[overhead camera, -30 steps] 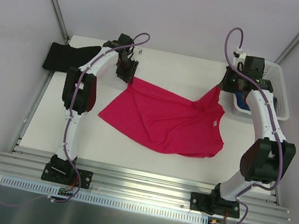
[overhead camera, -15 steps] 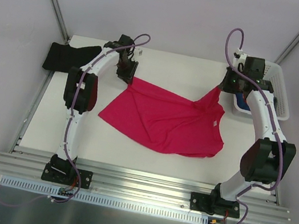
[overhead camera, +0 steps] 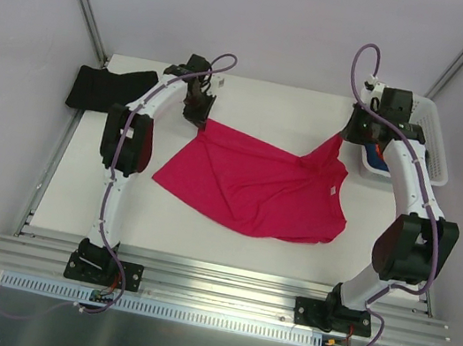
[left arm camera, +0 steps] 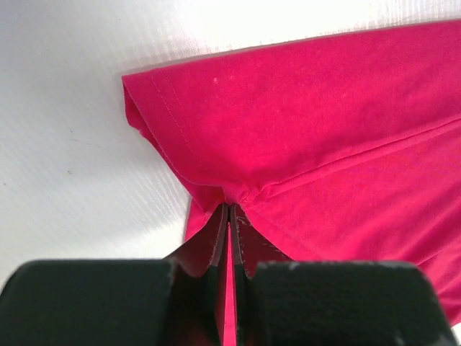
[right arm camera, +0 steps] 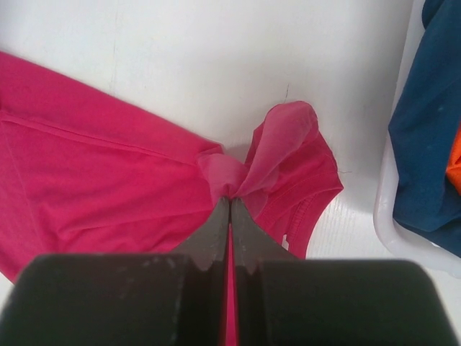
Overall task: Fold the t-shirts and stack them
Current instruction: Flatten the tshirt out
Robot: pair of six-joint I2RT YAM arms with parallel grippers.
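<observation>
Four t-shirts, two arms and one basket are in view. Item one, far left: the black t-shirt (overhead camera: pixel 103 88) lies folded flat at the far left corner of the table (overhead camera: pixel 263 98), well apart from the other cloth. Item two: the left arm (overhead camera: pixel 148 109) reaches to the far side of the table, its jaws closed tight on the far left corner of the crimson-pink t-shirt (overhead camera: pixel 256 186). In the left wrist view the fingertips (left arm camera: pixel 216 241) meet with only a pinch of cloth (left arm camera: pixel 302 130) between them, beside a stitched hem that folds back on itself. Item three, centre: the crimson-pink t-shirt is spread loosely on the table between the two arms, creased, with its small white neck label (overhead camera: pixel 332 193) showing toward the right edge and its near edge rounded and slack. Both far corners are drawn out to points at the jaws. Item four: the right arm (overhead camera: pixel 412 191) holds the far right corner, its jaws likewise shut on a bunched tuft of the same shirt (right arm camera: pixel 281 144), with the cloth gathered just above the fingertips (right arm camera: pixel 216 231). Item five, far right: the white lattice basket (overhead camera: pixel 439 142) stands at the table's far right corner, just beside the right jaws. It holds a blue t-shirt (right arm camera: pixel 425 130) and an orange t-shirt (right arm camera: pixel 454 166), of which only an edge shows.
</observation>
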